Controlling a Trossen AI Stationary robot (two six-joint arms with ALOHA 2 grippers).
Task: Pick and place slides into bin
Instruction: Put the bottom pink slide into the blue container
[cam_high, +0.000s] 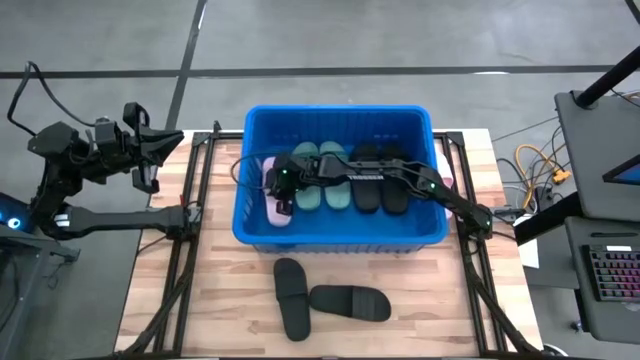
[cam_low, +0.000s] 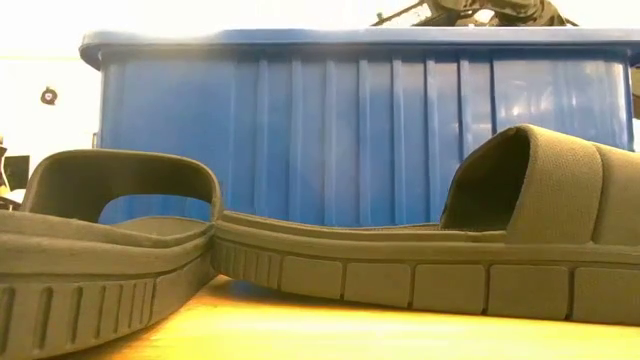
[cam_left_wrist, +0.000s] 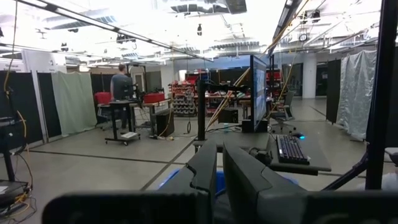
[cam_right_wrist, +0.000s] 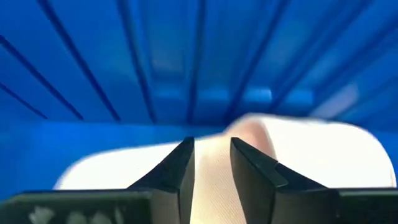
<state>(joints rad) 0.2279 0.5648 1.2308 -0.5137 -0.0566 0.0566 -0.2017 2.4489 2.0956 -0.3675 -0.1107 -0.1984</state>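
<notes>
Your right fingers sit low inside the bin, closing on the pink slide to take hold of it there, while your left fingers wait closed, away from the bin.

A: Any writing you can read on the bin or the slides?

B: None. The blue walls are plain and the black soles show only tread.

A: The keyboard in the room behind?

B: Its keys are too small to make out. No readable label, brand, number or sign anywhere.
</notes>
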